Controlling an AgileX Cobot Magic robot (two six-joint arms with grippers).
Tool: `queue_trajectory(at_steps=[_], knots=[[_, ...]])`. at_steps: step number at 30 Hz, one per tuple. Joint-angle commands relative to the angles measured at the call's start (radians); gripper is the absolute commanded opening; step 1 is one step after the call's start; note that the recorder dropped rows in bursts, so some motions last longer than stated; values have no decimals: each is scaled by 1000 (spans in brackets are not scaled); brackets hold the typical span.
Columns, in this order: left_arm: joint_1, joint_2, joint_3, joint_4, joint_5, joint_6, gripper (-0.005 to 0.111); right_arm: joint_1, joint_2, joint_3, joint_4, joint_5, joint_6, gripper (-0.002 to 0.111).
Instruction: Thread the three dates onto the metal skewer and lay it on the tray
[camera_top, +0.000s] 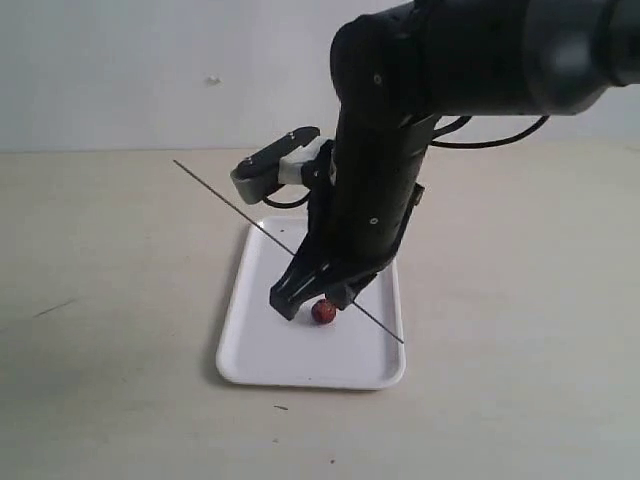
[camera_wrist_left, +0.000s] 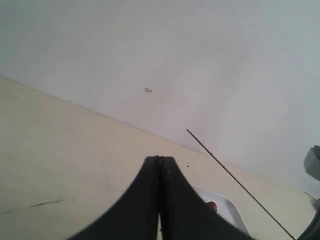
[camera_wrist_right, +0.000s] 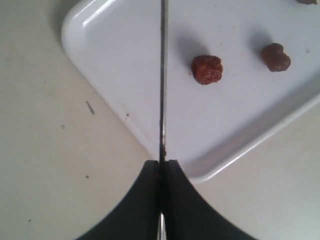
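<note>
Grips the metal skewer (camera_wrist_right: 162, 75) in the right hand (camera_wrist_right: 160, 162), pinched shut on the rod just above one corner of the tray (camera_wrist_right: 100, 30). Holds it slanted, lower end over the tray's rim and upper tip raised well off the surface (camera_top: 100, 300), probably to bring a bare point to the fruit rather than drag metal along the tray. Shows the three dates (camera_wrist_right: 206, 69) unthreaded inside the tray: two ahead of that hand and beside the rod, a third seemingly cut off at the picture's edge. Sets the left hand (camera_wrist_left: 160, 159) pressed together on nothing, outside the tray.
</note>
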Motion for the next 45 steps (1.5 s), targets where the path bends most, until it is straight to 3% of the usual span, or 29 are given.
queue_trajectory(at_steps=[1,11,20,29,32,39,45], knots=[[2,-3,4,-7,2,3,0,1,-100,96,27,32,6,0],[2,-3,4,-7,2,3,0,1,-418,411,64,-44,37,0],[2,-3,4,-5,-22,9,0,1,-555,498,70,-47,77,0],[2,-3,4,-4,-587,4,0,1,-606,507,79,-33,77,0],[2,-3,4,-77,-632,34,0,1,-614,507,79,-29,77,0],[2,-3,-33,-523,-653,258,0,1,-623,507,79,-31,77,0],[2,-3,-33,-661,-653,393,0,1,-623,507,79,-38,75,0]])
